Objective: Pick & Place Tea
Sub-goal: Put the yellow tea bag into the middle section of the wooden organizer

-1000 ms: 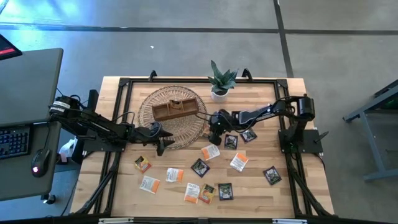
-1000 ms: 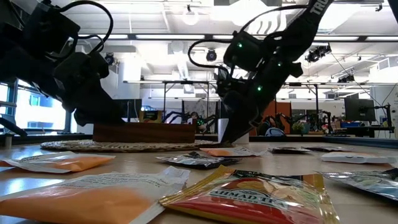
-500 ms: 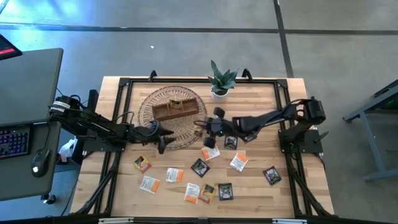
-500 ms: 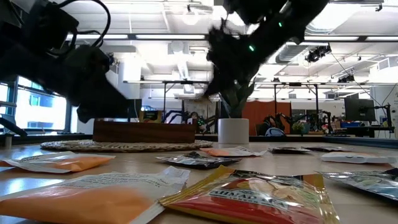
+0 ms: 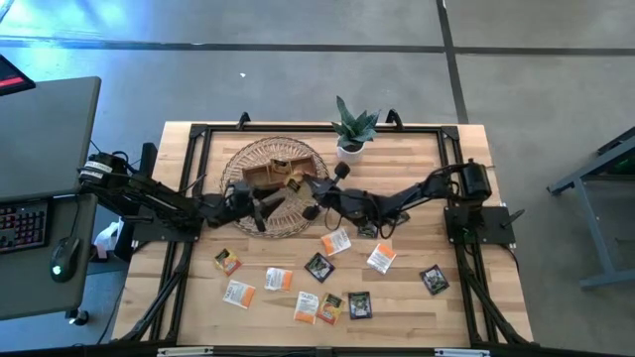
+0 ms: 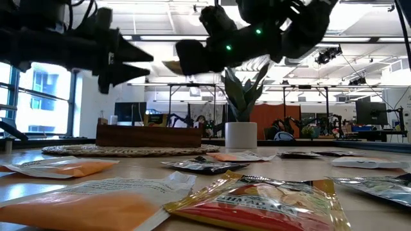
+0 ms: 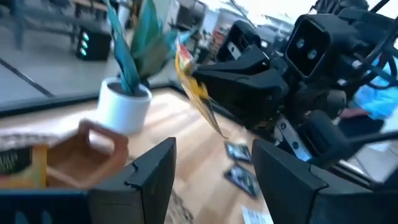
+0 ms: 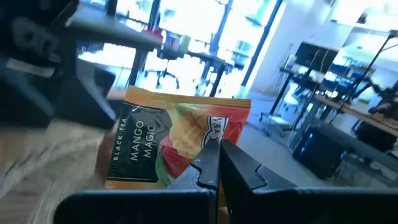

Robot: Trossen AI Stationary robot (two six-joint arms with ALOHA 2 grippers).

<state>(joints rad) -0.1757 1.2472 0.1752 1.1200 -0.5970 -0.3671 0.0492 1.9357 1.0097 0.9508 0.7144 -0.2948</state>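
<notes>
My right gripper (image 8: pixel 219 155) is shut on one tea sachet (image 8: pixel 174 143), orange and yellow with a dark "Mango Magic" label. It hangs in the air above the round woven mat (image 5: pixel 243 164), beside the brown wooden tray (image 5: pixel 281 175). My left gripper (image 7: pixel 211 149) is open and held level over the mat's left part, facing the sachet (image 7: pixel 196 87) from a short distance and touching nothing. Several more tea sachets (image 5: pixel 318 266) lie flat on the table's near half. My right gripper pinches the sachet between its two fingers at one edge (image 8: pixel 202 146), near one corner. The fingers lie level and come from the table's right side. The sachet sticks out ahead of the fingertips, slightly tilted and clear of the mat and tray.
A small potted plant (image 5: pixel 352 129) stands at the far edge, right of the mat. One sachet lies in the tray's compartment (image 7: pixel 18 163). Loose sachets (image 6: pixel 257 202) fill the near middle of the table. A black frame (image 5: pixel 198 132) runs around the table's rim.
My right gripper has risen from the sachets on the table, tipped from pointing down to level, and gone toward the table's left and the tray, carrying one sachet lifted clear. My left gripper has risen clearly and tipped up to level over the mat.
</notes>
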